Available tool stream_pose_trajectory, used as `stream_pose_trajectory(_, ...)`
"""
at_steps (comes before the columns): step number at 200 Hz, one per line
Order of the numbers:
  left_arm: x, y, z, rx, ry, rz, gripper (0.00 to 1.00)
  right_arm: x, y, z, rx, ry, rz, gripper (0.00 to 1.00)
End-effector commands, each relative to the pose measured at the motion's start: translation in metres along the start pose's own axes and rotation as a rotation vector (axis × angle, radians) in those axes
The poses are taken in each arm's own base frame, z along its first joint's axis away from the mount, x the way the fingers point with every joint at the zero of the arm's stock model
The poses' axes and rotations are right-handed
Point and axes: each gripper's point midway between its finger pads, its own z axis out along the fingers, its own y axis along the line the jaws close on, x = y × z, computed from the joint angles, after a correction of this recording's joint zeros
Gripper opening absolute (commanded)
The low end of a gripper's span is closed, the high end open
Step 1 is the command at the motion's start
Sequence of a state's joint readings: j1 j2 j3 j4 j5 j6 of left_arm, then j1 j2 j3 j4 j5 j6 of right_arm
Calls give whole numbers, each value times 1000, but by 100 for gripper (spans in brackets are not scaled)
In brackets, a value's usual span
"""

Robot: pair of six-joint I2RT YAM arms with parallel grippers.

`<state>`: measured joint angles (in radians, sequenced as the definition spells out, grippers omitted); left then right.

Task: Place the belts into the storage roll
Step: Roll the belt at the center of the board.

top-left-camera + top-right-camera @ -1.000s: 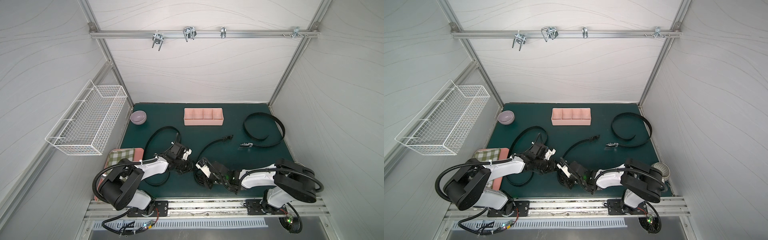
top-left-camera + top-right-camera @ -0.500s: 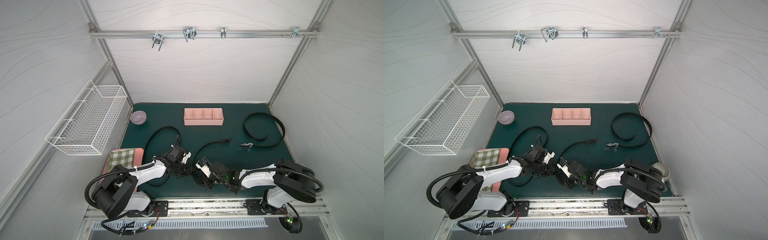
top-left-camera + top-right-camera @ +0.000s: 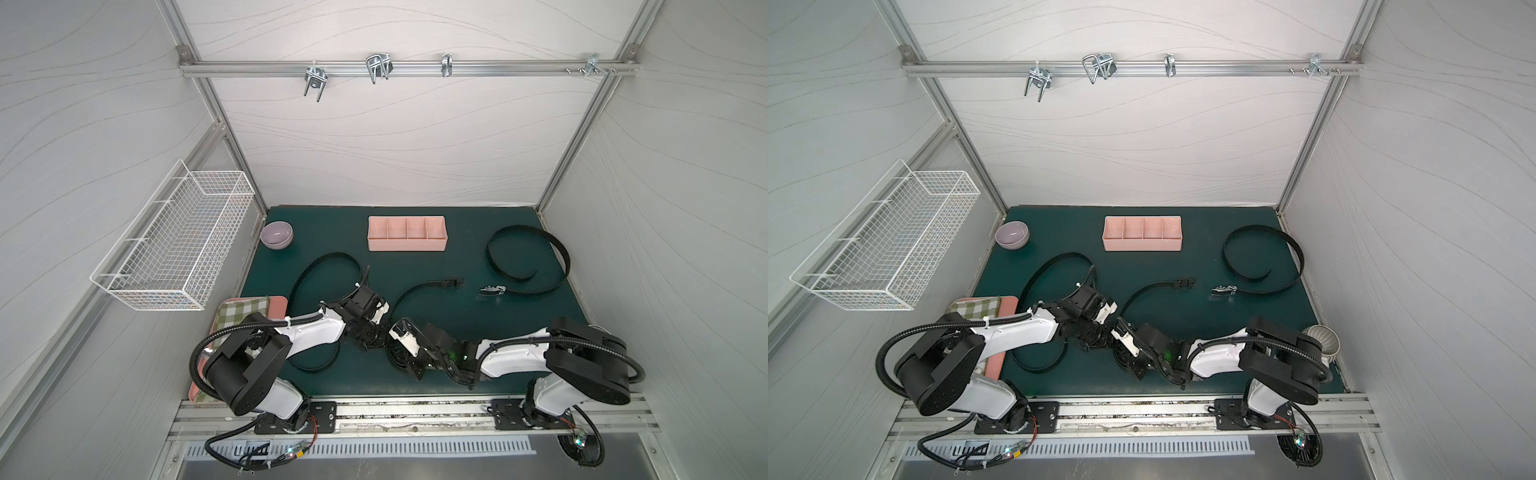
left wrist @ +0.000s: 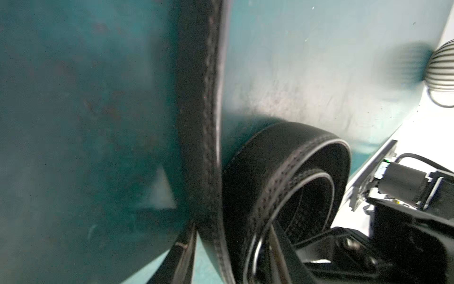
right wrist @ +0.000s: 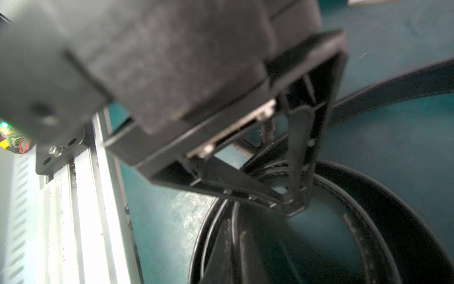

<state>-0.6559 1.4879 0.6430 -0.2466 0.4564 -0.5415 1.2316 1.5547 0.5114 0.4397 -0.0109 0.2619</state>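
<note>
Left belt (image 3: 332,255): loose loop on mat (image 3: 415,266), untouched.
Left gripper (image 3: 368,334): low beside middle belt (image 3: 428,284) strap, likely steadying it for winding; jaw state cannot tell.
Coil (image 4: 294,172): near end of middle belt wound, on edge; far end free.
Right gripper (image 5: 296,209): pinched tight on coil, likely so it won't spring open.
Roll (image 3: 407,246): at back, all four compartments empty.
Right belt (image 3: 528,289): loose, well apart.
</note>
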Motion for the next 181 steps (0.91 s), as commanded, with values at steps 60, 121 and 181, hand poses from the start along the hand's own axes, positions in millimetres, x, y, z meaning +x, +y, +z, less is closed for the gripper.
stream_pose_trajectory(60,7,17,2,-203,9,106,0,40,-5,-1,18,137,64,13)
stream_pose_trajectory(121,7,28,-27,-357,-40,132,0,-3,-40,-92,166,43,339,76)
stream_pose_trajectory(181,5,38,-51,-483,-58,156,0,-37,-101,-159,339,65,442,99)
